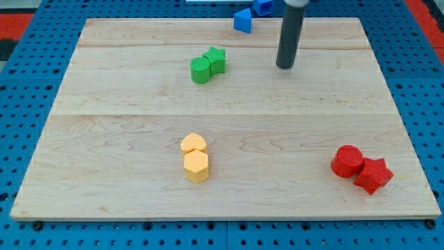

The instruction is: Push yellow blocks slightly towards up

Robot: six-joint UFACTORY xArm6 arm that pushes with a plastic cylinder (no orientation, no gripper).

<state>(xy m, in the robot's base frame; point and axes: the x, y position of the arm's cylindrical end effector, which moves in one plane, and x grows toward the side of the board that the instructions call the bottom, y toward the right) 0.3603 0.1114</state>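
Two yellow blocks sit touching at the board's lower middle: a heart-like yellow block above a yellow hexagon. My tip is at the end of the dark rod, in the upper right part of the board. It is far up and to the right of the yellow blocks and touches no block.
A green cylinder and a green block touch at the upper middle. A red cylinder and a red star touch at the lower right. Two blue blocks lie at the top edge of the wooden board.
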